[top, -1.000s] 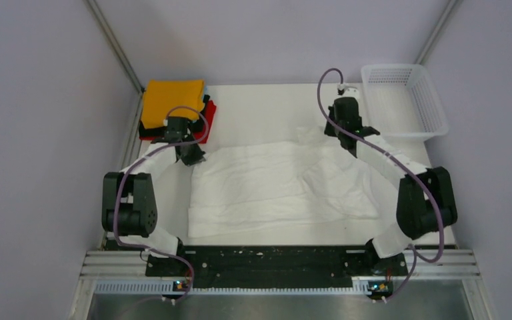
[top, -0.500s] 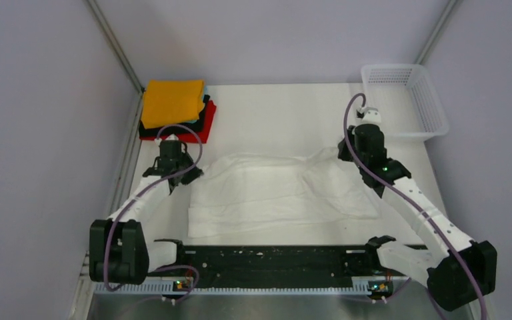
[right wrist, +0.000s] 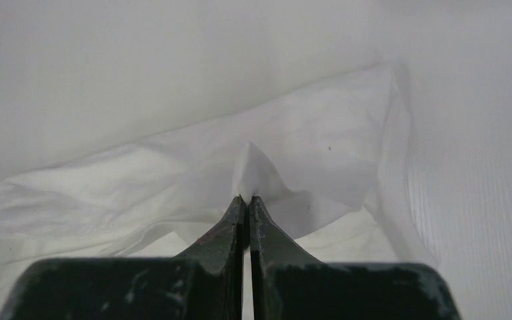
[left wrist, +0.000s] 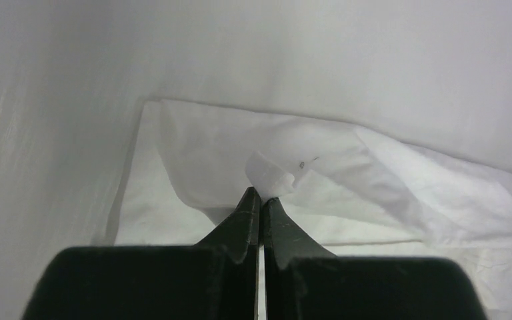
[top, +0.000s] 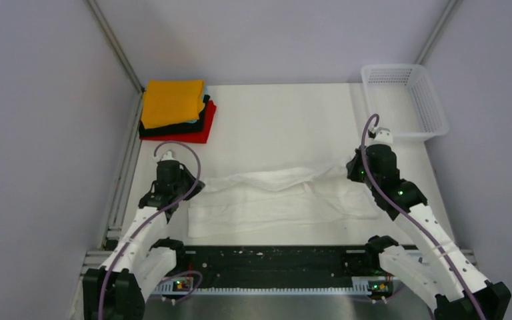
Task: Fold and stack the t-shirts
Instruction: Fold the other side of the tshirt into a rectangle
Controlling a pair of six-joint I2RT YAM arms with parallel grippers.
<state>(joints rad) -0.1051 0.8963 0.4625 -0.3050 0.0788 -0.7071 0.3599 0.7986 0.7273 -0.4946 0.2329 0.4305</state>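
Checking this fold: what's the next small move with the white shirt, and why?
Probably draw the pinched edge toward the near hem: the left gripper and right gripper are shut on the white shirt, folded only partway over.

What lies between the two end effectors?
The white t-shirt, its far edge running from the left end effector to the right end effector, both shut on it; clearest in the top external view.

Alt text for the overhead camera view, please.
The left gripper and right gripper each pinch a far corner of a wrinkled white t-shirt on the table. A stack of folded shirts, orange on top, sits far left; a white basket far right.
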